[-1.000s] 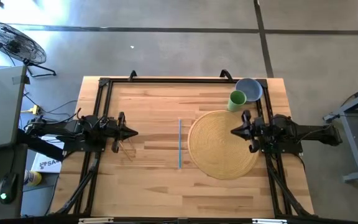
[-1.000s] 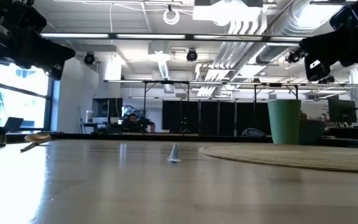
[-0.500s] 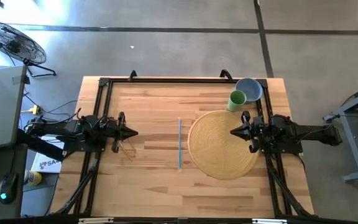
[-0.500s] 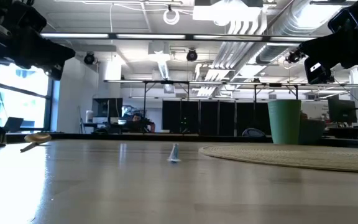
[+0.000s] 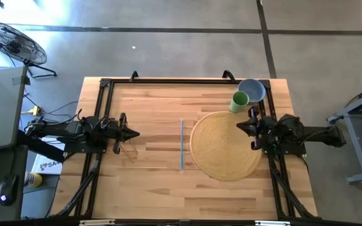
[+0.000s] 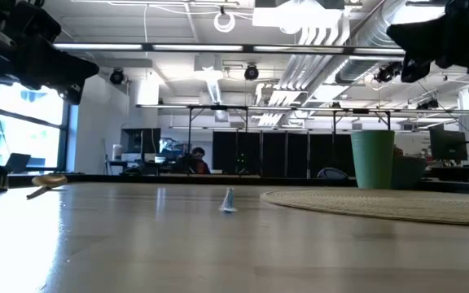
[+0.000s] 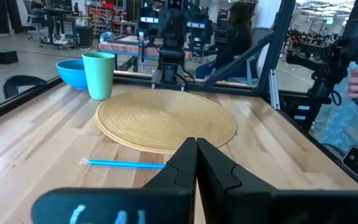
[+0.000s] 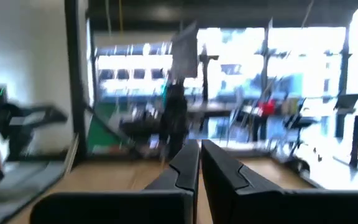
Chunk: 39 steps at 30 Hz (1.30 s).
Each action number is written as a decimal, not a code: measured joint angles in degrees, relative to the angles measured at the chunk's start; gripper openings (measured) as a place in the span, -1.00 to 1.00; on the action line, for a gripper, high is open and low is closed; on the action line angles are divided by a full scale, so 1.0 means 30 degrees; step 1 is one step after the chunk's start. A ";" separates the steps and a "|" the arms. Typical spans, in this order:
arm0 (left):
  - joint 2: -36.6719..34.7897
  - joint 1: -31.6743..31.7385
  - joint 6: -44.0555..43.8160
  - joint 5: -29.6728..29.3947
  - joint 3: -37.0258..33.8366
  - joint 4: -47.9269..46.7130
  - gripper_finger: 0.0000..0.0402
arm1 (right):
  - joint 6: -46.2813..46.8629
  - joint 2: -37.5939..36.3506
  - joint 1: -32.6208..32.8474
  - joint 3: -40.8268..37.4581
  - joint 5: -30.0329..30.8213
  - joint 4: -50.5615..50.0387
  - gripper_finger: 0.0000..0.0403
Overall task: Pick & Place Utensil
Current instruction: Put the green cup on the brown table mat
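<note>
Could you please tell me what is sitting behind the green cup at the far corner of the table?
A blue bowl sits right behind the green cup, beside the round woven placemat. The cup covers part of the bowl's near side, and the bowl's contents cannot be seen.

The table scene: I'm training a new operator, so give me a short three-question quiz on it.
1. True or false: the straw lies on the mat.
2. What stands closest to the bowl? A) cup B) straw C) left claw
3. Fill in: the right claw hangs over the mat's ___ edge, picture-wise.

Key: 1 false, it lies on bare wood beside the mat. 2 A. 3 right.
</note>
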 joint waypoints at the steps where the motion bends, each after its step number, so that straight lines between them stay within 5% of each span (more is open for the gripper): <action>1: 0.0000 0.0000 0.0018 -0.0006 -0.0001 0.0007 -1.00 | -0.0004 0.0000 0.0000 0.0000 0.0160 0.0394 -0.94; 14: 0.0000 0.0000 0.0228 0.0008 -0.0001 0.0060 -1.00 | -0.2126 0.0007 0.0000 0.0000 0.1783 0.1860 -0.94; 26: 0.0000 0.0000 0.0829 0.0063 -0.0001 0.0097 -1.00 | -0.2399 0.0007 -0.0007 -0.0003 1.0921 0.1448 -0.94; 33: 0.0000 0.0000 -0.0318 0.0067 -0.0001 0.0103 -1.00 | -0.3227 0.0257 0.0004 0.0006 0.9611 0.1217 -0.94; 39: 0.0000 0.0000 -0.0529 0.0059 -0.0001 0.0104 -1.00 | -0.2623 0.2122 -0.0007 0.0849 1.1929 0.0779 -0.94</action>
